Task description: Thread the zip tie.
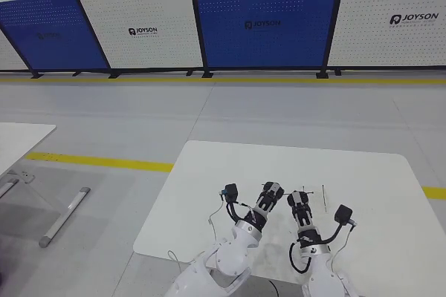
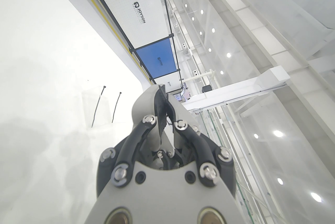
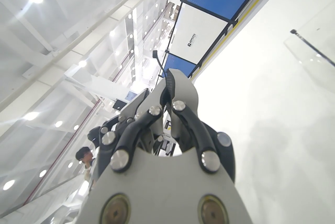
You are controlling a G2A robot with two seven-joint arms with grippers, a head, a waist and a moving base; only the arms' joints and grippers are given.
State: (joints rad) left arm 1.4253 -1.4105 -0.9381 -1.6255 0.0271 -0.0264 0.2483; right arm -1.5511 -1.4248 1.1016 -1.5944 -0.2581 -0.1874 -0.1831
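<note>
My right gripper [image 3: 169, 75] is shut on a black zip tie [image 3: 157, 60], whose head end sticks up past the fingertips into the air. My left gripper [image 2: 162, 91] is shut with its ribbed pads pressed together, and I see nothing clearly between them. In the top view both grippers, left [image 1: 272, 193] and right [image 1: 297, 199], are close side by side over the near middle of the white table [image 1: 357, 171]. Two more black zip ties [image 2: 98, 106] [image 2: 116, 106] lie straight on a clear sheet [image 2: 90, 99] just beyond the grippers.
The clear sheet [image 3: 306, 52] with a spare zip tie [image 3: 312, 49] on it lies beside my right gripper. The spare ties appear as thin dark lines [image 1: 323, 194] in the top view. The table's far edge and the floor with a yellow line [image 1: 97, 160] lie beyond.
</note>
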